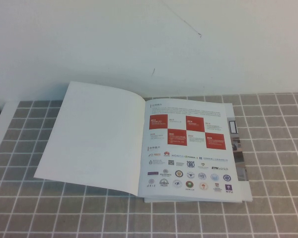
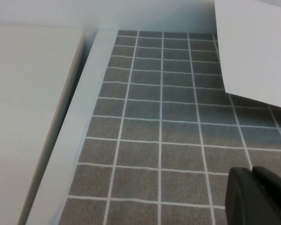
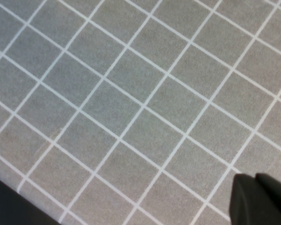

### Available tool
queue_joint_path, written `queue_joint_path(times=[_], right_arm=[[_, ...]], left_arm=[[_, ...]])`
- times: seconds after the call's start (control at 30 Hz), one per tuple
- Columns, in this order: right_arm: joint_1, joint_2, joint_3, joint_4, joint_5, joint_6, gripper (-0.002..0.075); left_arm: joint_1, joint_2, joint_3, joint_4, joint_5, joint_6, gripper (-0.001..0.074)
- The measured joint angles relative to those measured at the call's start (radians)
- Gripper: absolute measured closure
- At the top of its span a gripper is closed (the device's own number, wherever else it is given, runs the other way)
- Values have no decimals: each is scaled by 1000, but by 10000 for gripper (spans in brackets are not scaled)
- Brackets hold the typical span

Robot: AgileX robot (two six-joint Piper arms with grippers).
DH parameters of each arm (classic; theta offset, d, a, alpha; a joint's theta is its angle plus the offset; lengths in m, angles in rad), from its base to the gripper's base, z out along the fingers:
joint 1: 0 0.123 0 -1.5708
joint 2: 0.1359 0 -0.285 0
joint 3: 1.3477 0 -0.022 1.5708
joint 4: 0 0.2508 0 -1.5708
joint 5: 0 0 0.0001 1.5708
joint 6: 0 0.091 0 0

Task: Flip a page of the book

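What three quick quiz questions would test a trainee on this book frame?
1. True or false: the page lies turned over to the robot's left, white side up.
2. What covers the table? A) grey grid cloth B) bare wood
3. Fill in: the book shows squares coloured ____.

The left gripper and right gripper show only at the edges of their wrist views, over the cloth, off the book.

Key: 1 true; 2 A; 3 red.
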Motion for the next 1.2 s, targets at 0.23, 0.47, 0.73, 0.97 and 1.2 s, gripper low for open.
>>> queue_joint_path(times=[0.23, 0.47, 0.73, 0.97, 1.2], right_arm=[[0, 0, 0, 9, 0, 0, 727], [0, 0, 0, 17, 0, 0, 727], [0, 0, 0, 19, 0, 0, 727], [0, 0, 0, 19, 0, 0, 727], [0, 0, 0, 19, 0, 0, 727]], left_arm=[[0, 0, 0, -7, 1, 98, 738], [0, 0, 0, -166, 0, 48, 738], [27, 0, 0, -238, 0, 180, 738], [52, 0, 0, -249, 0, 232, 738], [52, 0, 0, -251, 0, 257, 738]])
